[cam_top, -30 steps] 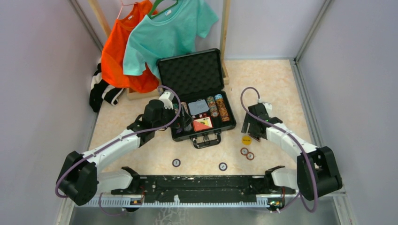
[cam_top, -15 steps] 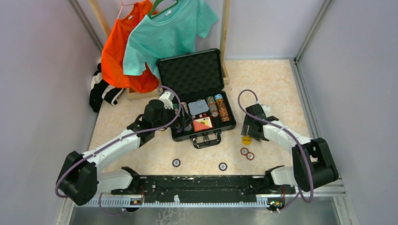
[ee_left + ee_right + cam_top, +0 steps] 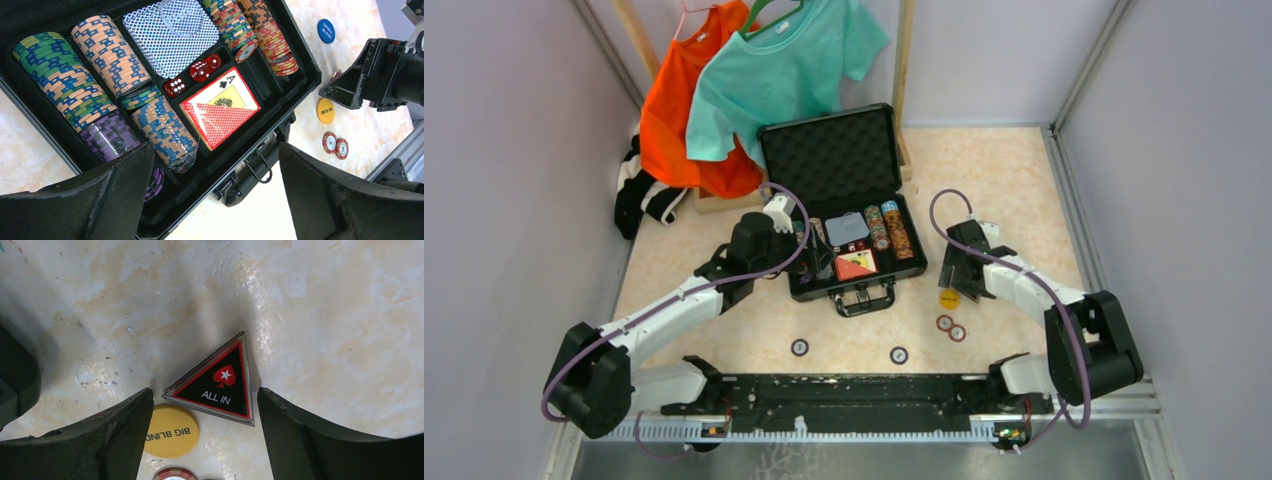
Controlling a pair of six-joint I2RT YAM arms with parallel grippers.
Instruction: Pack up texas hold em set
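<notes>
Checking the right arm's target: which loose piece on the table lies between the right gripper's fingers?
The black triangular ALL IN marker, centred in the open right gripper; the round yellow BIG BLIND button lies off-centre beside it.

— How was the left arm (image 3: 674,300) posed?
— Stretched forward and angled inward. The wrist was tipped down, and the left gripper (image 3: 215,200) had its jaws spread wide.
— And the right arm (image 3: 1029,288)?
— Its elbow was folded up close to the base and the forearm reached forward and inward. The right gripper (image 3: 205,435) pointed steeply down, low over the table, jaws apart.
</notes>
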